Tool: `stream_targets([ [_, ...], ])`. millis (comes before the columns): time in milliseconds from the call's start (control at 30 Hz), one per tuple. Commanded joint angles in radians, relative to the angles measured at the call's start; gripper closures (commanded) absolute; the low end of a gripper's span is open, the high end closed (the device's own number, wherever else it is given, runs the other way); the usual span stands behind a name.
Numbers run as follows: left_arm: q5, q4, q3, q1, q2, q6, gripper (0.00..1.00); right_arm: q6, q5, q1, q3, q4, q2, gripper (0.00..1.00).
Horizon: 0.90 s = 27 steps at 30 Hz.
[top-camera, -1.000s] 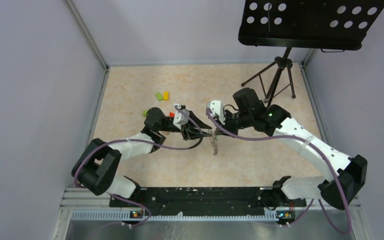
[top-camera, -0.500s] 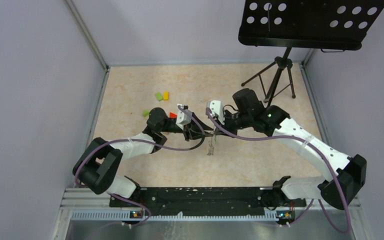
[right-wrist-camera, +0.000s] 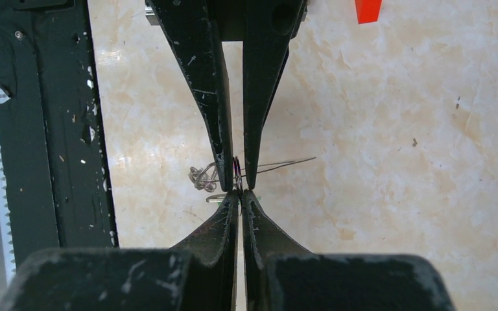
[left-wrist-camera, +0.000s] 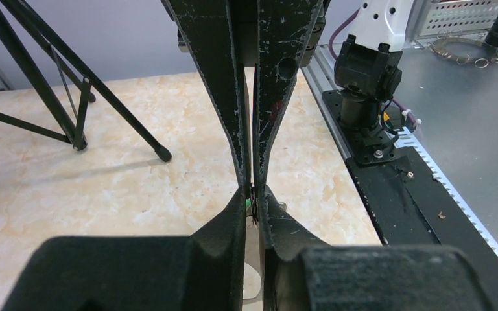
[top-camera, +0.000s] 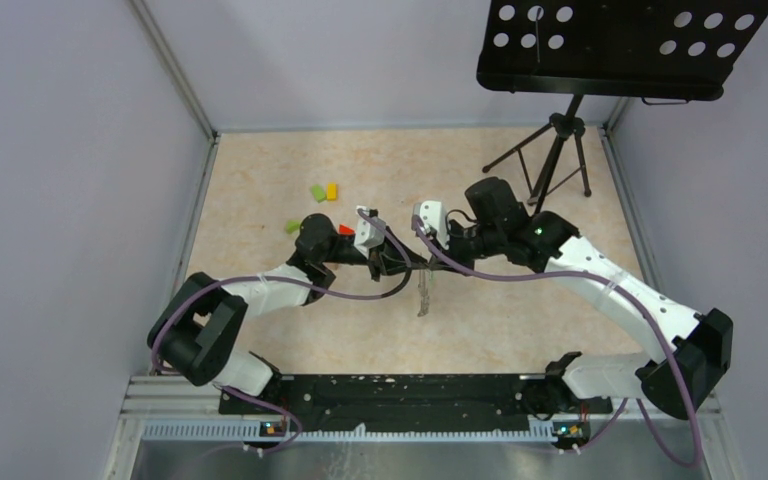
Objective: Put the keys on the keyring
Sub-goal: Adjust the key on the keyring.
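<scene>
Well to the left of the music stand (top-camera: 563,125), and nearer the arm bases than its tripod feet, both grippers meet nose to nose above the table (top-camera: 260,180). On the stand's side, the right gripper (right-wrist-camera: 240,196) is clamped tight on the keyring (right-wrist-camera: 237,170). It holds the ring edge-on, so the thin loop stands out beyond its tips as a fixed target. Facing it from the side away from the stand, the left gripper (right-wrist-camera: 235,183) has its fingers drawn close either side of that loop, with a sliver of gap showing on each side. I judge it is closing in to take or steady the ring (whether it carries a key I cannot tell, though a fleck of green shows between its tips in its own wrist view). Several keys (top-camera: 423,292) dangle beneath the meeting point, so some look already threaded.

Compared with a second ago, the left arm has edged toward the stand and its jaws have narrowed. The dangling keys, then slanted, hang straighter.
</scene>
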Motion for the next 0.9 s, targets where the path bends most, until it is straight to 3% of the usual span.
stream_targets([
  [0, -0.001, 0.015, 0.026, -0.003, -0.001, 0.002, 0.87, 0.01, -0.024, 0.011, 0.003, 0.039, -0.025, 1.0],
  [200, 0.0, 0.02, 0.025, -0.003, -0.004, -0.002, 1.0, 0.012, -0.023, 0.011, 0.0, 0.042, -0.027, 1.0],
  [500, 0.027, 0.008, 0.03, -0.001, -0.038, -0.045, 1.0, 0.021, -0.001, 0.01, -0.036, 0.074, -0.061, 0.99],
  [667, 0.052, 0.017, 0.031, 0.0, -0.05, -0.073, 1.0, 0.012, -0.012, 0.009, -0.049, 0.066, -0.066, 0.84],
  [867, 0.054, 0.048, 0.018, 0.0, -0.059, -0.092, 1.0, 0.013, -0.037, -0.005, -0.063, 0.068, -0.087, 0.74],
])
